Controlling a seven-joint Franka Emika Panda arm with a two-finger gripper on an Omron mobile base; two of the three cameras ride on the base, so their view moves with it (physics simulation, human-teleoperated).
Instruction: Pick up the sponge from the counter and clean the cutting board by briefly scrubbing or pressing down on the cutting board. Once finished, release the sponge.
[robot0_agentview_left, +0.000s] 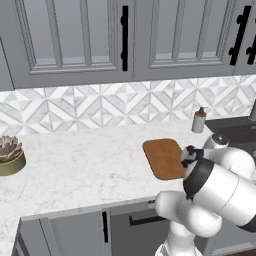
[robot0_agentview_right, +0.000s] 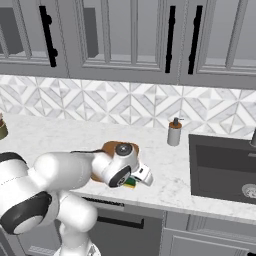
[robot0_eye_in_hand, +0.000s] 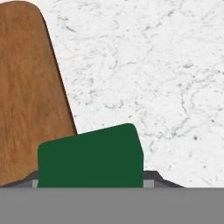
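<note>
The sponge (robot0_eye_in_hand: 89, 159), dark green on top, sits between my fingertips (robot0_eye_in_hand: 151, 177) at the bottom of the hand view; my gripper (robot0_eye_in_hand: 91, 180) is shut on it. From the right base view its yellow-green edge (robot0_agentview_right: 131, 183) peeks out under the gripper (robot0_agentview_right: 133, 180), low over the counter (robot0_agentview_right: 165, 170) near the front edge. The reddish-brown cutting board (robot0_eye_in_hand: 26, 96) lies just left of the sponge, which overlaps its edge in the hand view. My arm covers part of the board (robot0_agentview_left: 162, 157) (robot0_agentview_right: 107, 148). Whether the sponge touches the surface I cannot tell.
A soap dispenser (robot0_agentview_left: 199, 120) (robot0_agentview_right: 174, 132) stands by the backsplash, behind and right of the board. A dark sink (robot0_agentview_right: 225, 167) lies to the right. A potted succulent (robot0_agentview_left: 10, 155) sits at the far left of the counter (robot0_agentview_left: 75, 165).
</note>
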